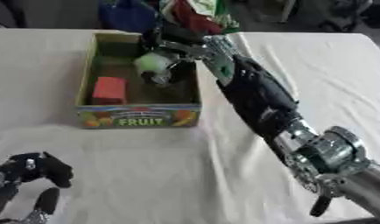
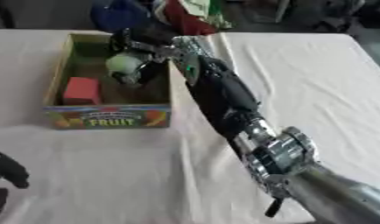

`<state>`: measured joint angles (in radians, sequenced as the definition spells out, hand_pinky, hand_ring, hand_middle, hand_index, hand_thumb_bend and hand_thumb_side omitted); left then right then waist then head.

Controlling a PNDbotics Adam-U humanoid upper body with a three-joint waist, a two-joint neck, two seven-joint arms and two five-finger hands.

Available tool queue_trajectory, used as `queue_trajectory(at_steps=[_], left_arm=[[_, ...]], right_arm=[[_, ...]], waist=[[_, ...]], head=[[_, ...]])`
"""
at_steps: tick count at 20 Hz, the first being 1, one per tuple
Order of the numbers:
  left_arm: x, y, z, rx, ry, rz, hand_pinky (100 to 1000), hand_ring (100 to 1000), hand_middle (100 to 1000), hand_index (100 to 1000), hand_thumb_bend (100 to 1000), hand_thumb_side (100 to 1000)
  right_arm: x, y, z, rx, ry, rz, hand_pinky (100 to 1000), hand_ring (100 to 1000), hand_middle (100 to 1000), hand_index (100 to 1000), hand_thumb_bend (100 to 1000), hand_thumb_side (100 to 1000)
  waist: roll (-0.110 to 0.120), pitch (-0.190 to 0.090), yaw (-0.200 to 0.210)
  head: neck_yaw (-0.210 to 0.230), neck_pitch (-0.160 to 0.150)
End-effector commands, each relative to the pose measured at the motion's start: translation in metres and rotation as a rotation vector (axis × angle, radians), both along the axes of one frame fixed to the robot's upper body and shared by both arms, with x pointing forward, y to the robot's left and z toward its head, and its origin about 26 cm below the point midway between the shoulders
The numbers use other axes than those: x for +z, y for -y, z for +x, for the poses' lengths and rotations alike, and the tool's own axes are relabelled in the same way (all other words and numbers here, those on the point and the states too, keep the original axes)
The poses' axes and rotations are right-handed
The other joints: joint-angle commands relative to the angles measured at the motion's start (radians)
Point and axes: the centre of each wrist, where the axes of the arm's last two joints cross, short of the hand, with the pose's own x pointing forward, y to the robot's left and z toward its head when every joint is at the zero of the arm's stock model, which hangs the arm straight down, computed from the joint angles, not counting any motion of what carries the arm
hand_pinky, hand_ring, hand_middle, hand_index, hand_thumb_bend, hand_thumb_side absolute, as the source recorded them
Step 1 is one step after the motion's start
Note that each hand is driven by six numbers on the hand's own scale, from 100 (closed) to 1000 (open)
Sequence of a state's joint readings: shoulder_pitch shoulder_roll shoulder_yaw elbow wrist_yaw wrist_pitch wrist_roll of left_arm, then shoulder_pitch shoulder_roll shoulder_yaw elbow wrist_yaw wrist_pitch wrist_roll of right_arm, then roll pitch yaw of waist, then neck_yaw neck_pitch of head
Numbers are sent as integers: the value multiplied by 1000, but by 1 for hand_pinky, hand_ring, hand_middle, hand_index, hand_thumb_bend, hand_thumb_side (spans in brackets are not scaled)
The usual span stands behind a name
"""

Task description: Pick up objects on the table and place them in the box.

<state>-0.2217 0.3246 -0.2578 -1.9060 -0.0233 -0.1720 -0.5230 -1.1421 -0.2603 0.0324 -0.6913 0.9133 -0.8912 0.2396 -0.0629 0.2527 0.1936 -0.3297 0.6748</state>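
Fingers [image 2: 133, 46] of the right hand [image 1: 166, 48] curl around a pale green ball [image 1: 153, 62], held over the inside of the cardboard fruit box [image 1: 138, 117]. A red block [image 1: 110, 90] lies on the box floor, below and left of the fingers. The left hand [image 1: 28, 173] hovers at the lower-left corner, fingers relaxed and apart.
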Motion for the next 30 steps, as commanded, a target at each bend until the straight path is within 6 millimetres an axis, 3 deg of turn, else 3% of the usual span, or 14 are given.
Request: queue_trajectory(at_steps=[1, 5, 10, 11, 14, 17, 18, 19, 24, 27, 29, 30], left_arm=[[7, 0, 0, -8, 26, -1, 587, 583, 592, 741, 100, 376], [7, -1, 0, -1, 26, 0, 587, 584, 593, 741, 100, 374], [6, -3, -1, 11, 26, -1, 587, 585, 593, 741, 100, 375], [5, -3, -1, 15, 25, -1, 587, 585, 594, 741, 100, 375], [4, -7, -1, 39, 25, -7, 587, 586, 594, 742, 100, 374], [5, -14, -1, 81, 35, -20, 587, 586, 595, 742, 100, 376], [5, -16, -1, 98, 37, -28, 587, 586, 595, 742, 100, 376], [6, -19, -1, 114, 39, -35, 587, 586, 595, 742, 100, 376], [7, -35, -3, 215, 57, -68, 586, 587, 596, 742, 100, 379], [9, -45, -4, 283, 70, -95, 585, 587, 597, 743, 100, 386], [9, -50, -5, 328, 76, -114, 584, 587, 598, 743, 100, 387], [9, -53, -5, 350, 79, -123, 584, 588, 600, 745, 100, 417]], right_arm=[[18, 7, 0, 6, 55, 12, 765, 864, 885, 888, 451, 661], [25, 11, -2, 16, 71, 35, 824, 916, 937, 940, 535, 659], [36, 20, -4, 25, 88, 80, 800, 894, 921, 927, 487, 579], [38, 22, -5, 26, 95, 94, 775, 869, 897, 906, 443, 471], [45, 31, -10, 30, 135, 165, 731, 826, 844, 879, 314, 272], [51, 45, -18, 33, 188, 227, 705, 802, 817, 848, 251, 164], [52, 52, -21, 31, 204, 242, 695, 793, 809, 843, 230, 253], [53, 59, -24, 28, 219, 254, 687, 784, 798, 837, 226, 123], [53, 105, -46, -15, 286, 316, 640, 729, 729, 789, 100, 107], [47, 130, -59, -60, 307, 385, 589, 646, 654, 739, 100, 169], [40, 140, -68, -91, 310, 441, 584, 637, 645, 734, 100, 180], [35, 143, -72, -102, 310, 469, 578, 628, 635, 728, 100, 234]], waist=[[8, -17, -5], [11, -15, -17], [15, -14, -34], [16, -15, -38], [21, -16, -62], [26, -21, -90], [28, -24, -99], [30, -26, -106], [38, -35, -148], [40, -35, -165], [42, -35, -175], [43, -34, -180]], head=[[0, -13], [3, -16], [13, -17], [17, -17], [34, -18], [50, -15], [58, -14], [64, -13], [109, -9], [129, -5], [143, -1], [150, 0]])
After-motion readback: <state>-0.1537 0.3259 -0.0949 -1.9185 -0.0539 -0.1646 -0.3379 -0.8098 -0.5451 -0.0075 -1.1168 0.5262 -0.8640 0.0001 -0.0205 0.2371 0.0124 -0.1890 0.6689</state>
